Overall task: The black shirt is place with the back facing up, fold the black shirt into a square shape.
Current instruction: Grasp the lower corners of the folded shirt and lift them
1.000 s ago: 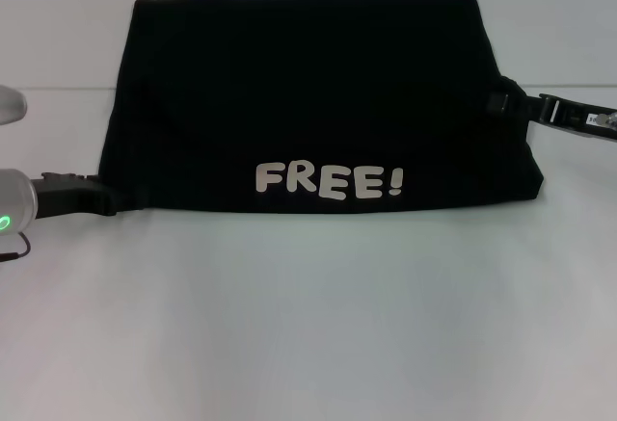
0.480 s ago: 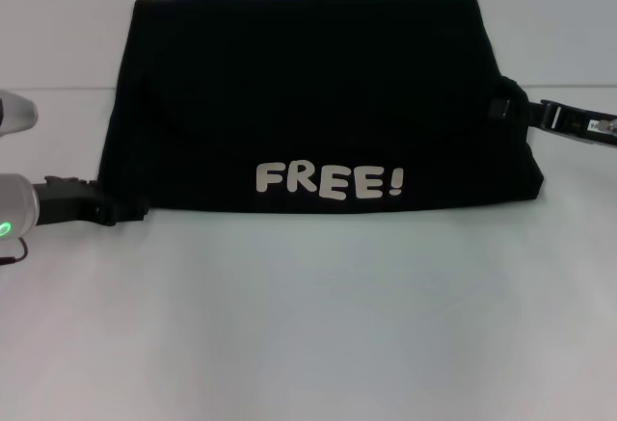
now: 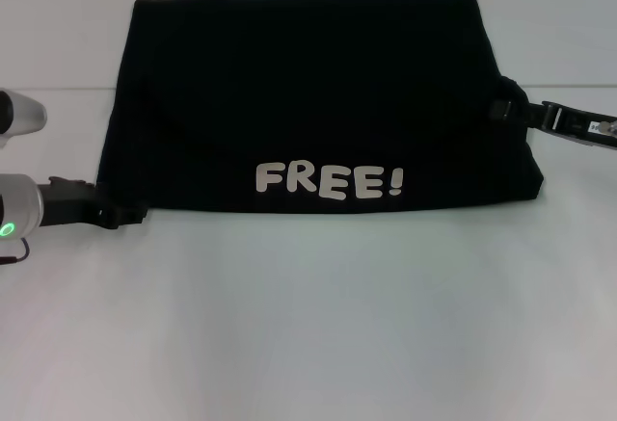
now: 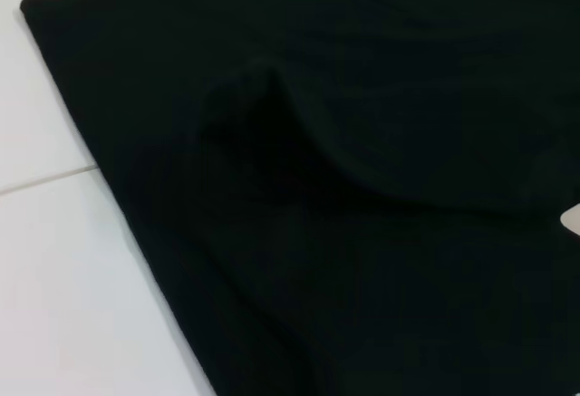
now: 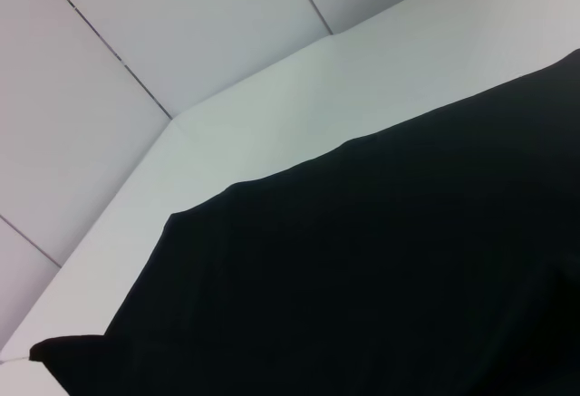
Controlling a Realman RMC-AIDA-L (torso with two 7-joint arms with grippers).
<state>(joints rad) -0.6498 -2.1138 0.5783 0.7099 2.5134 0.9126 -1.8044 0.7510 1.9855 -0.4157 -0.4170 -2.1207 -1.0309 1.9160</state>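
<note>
White tabletop (image 3: 308,325) fills most of the head view, and on it, across the upper middle of the frame, lies the black shirt (image 3: 318,93), already folded into a wide band that is longer from left to right than from top to bottom, so it is not yet a square. Its near hem runs along the middle of the frame and carries the white "FREE!" lettering (image 3: 329,181), just below centre. The left wrist view shows the fabric (image 4: 362,215) lying slack with a soft raised ridge in it, the bare table at that picture's edge; the right wrist view shows a flat stretch of cloth (image 5: 381,278) against the table and the pale wall panels (image 5: 136,43) behind. The left gripper (image 3: 130,214) sits at the left edge of the frame, low, its tip touching the shirt's lower left corner, placed there, I judge, to take hold of that end for a sideways fold. The right gripper (image 3: 501,105) reaches in from the right edge of the frame, higher up, its tip meeting the shirt's right border at about mid-height, likely for the matching end. Black tips merge with black cloth, so I cannot tell whether either pair of jaws is parted or pinching fabric.
</note>
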